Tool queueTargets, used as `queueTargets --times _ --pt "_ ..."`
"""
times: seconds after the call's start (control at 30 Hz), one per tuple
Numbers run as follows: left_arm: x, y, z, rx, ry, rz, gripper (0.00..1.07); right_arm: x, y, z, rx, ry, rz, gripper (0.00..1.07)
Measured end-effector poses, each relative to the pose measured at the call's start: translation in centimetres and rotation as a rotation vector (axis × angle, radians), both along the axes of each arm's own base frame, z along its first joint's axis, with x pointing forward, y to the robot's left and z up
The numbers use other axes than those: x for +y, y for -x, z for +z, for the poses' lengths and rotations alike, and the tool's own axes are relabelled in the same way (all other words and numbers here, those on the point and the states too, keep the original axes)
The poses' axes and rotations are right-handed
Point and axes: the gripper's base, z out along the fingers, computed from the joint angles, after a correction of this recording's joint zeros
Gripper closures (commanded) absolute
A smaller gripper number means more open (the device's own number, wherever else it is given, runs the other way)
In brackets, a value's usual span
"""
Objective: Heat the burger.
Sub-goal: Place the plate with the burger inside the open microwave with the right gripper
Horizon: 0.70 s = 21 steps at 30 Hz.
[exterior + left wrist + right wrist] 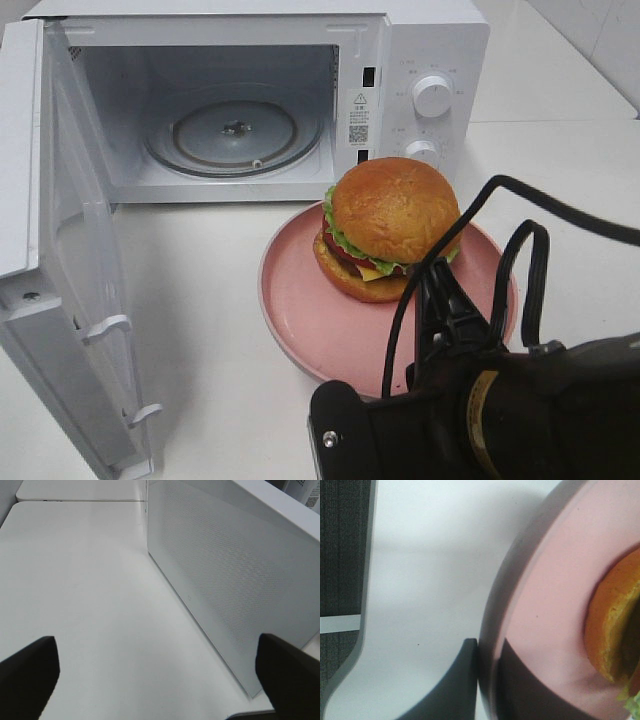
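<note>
The burger (390, 225) has a glossy golden bun with lettuce, tomato and cheese layers, and sits on a round pink plate (310, 300) in front of the open microwave (420, 60). My right gripper (437, 290) reaches over the plate's near right side. In the right wrist view this gripper (487, 685) is shut on the plate's rim (495, 630), one finger inside and one outside, with the burger (610, 630) just beyond. My left gripper (157, 680) is open and empty over the white table beside a perforated white panel of the microwave (225, 580). It does not show in the high view.
The microwave door (60, 250) swings wide open at the left, reaching toward the table's front. A glass turntable (235, 130) lies inside the cavity. My right arm and its cables (520, 400) fill the lower right. The table edge (367, 605) shows in the right wrist view.
</note>
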Motion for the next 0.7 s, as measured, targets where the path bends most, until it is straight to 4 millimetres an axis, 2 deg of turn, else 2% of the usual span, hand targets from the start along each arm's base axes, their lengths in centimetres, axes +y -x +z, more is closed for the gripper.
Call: queueTargets --times 0.7 --pt "0.0 0.0 0.0 0.0 0.0 0.0 0.07 -0.8 -3.8 -0.2 0.011 0.021 0.226 1.07"
